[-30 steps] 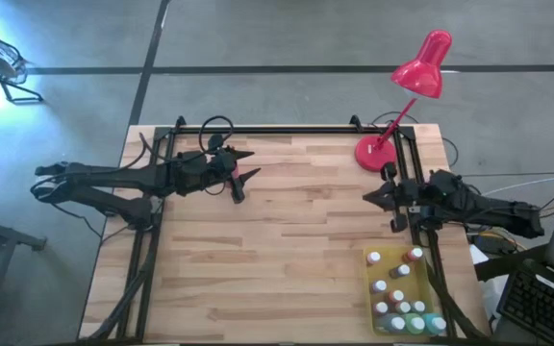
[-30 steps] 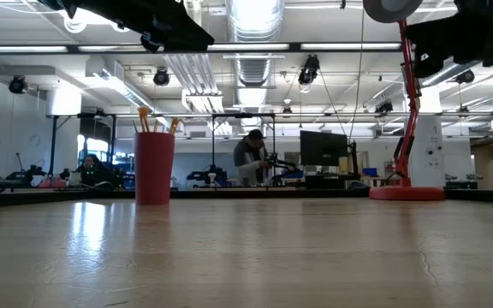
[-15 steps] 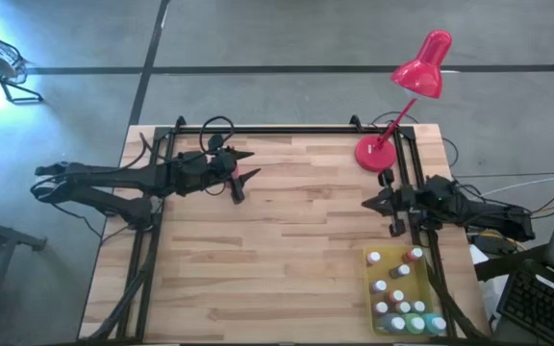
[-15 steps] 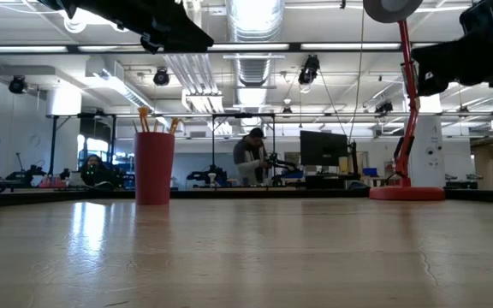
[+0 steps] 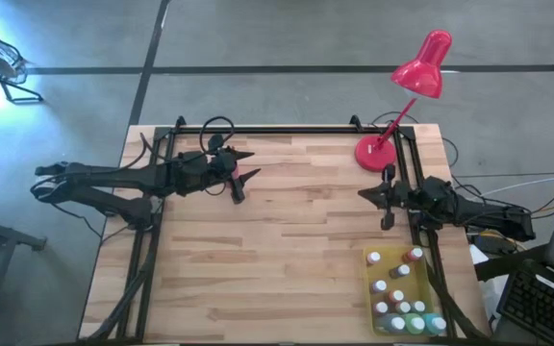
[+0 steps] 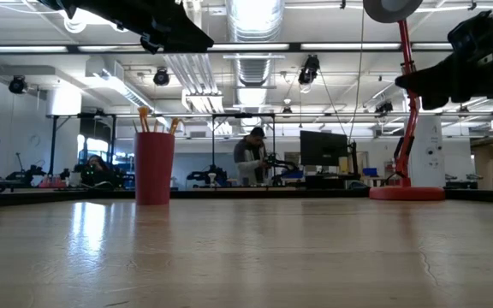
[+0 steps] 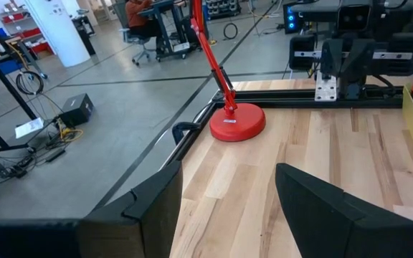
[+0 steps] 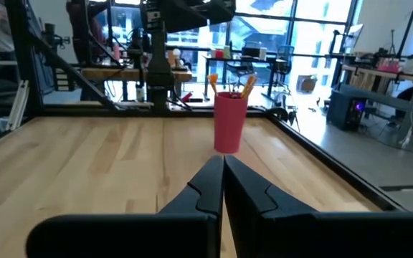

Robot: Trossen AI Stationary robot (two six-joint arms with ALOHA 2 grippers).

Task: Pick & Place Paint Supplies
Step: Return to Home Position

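Small paint bottles (image 5: 402, 298), most with white caps, stand in a flat yellow tray (image 5: 370, 288) at the table's near right corner. A red cup (image 6: 154, 167) with wooden-handled brushes (image 8: 248, 84) stands upright on the table's far left part, just below my left gripper (image 5: 255, 163). That gripper hangs open and level above the wood (image 7: 228, 172) with nothing between its fingers. My right gripper (image 5: 362, 195) is shut and empty (image 8: 223, 175). It hangs level near the right edge, pointing across the table toward the cup.
A red desk lamp stands with its base (image 5: 370, 152) at the far right corner. Black frame rails (image 5: 287, 130) run along the far edge and both sides. Bare wood (image 5: 296, 250) lies between the arms. A person (image 6: 251, 158) stands in the room beyond.
My right gripper has come down a little, staying shut and near the right edge.
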